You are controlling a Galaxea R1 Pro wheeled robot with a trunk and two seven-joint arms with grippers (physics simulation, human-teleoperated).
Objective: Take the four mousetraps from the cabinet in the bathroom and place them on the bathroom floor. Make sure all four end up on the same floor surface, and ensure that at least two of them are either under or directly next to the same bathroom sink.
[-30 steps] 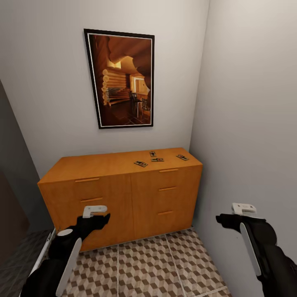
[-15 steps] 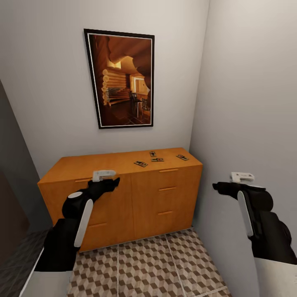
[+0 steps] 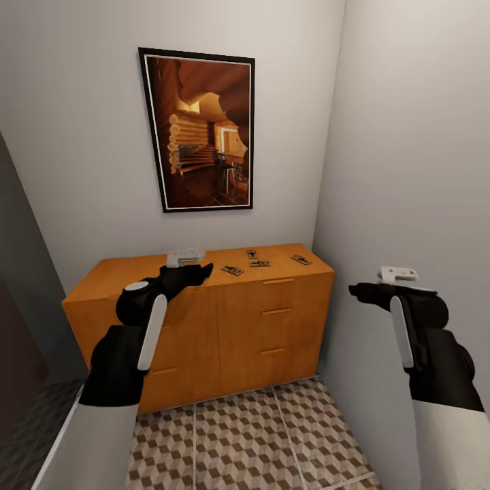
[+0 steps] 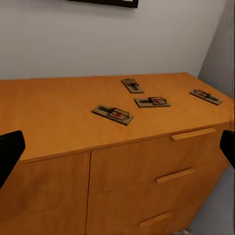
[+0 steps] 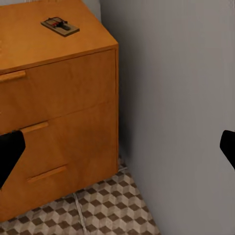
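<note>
Several mousetraps lie on the right half of the cabinet (image 3: 204,320) top: one (image 3: 232,270) nearest its front edge, another (image 3: 259,263), one (image 3: 252,254) further back, and one (image 3: 301,259) near the right end. My left gripper (image 3: 201,271) hovers at the top's front edge, just left of the nearest trap, open and empty. In the left wrist view the mousetraps (image 4: 112,113) (image 4: 152,102) (image 4: 132,85) (image 4: 205,96) lie ahead between the wide-apart fingers (image 4: 10,152). My right gripper (image 3: 355,291) hangs open beside the cabinet's right end, by the wall. The bathroom floor (image 3: 258,442) lies below.
A framed picture (image 3: 204,129) hangs on the wall above the cabinet. A grey wall (image 3: 408,170) closes in the right side, close to my right arm. The right wrist view shows the cabinet's right corner (image 5: 63,83), one mousetrap (image 5: 59,25) and cube-patterned tiles (image 5: 98,210).
My left arm has risen from in front of the cabinet's drawers to the level of its top, moving right toward the mousetraps. The right arm rose clearly too, and then a little more.
</note>
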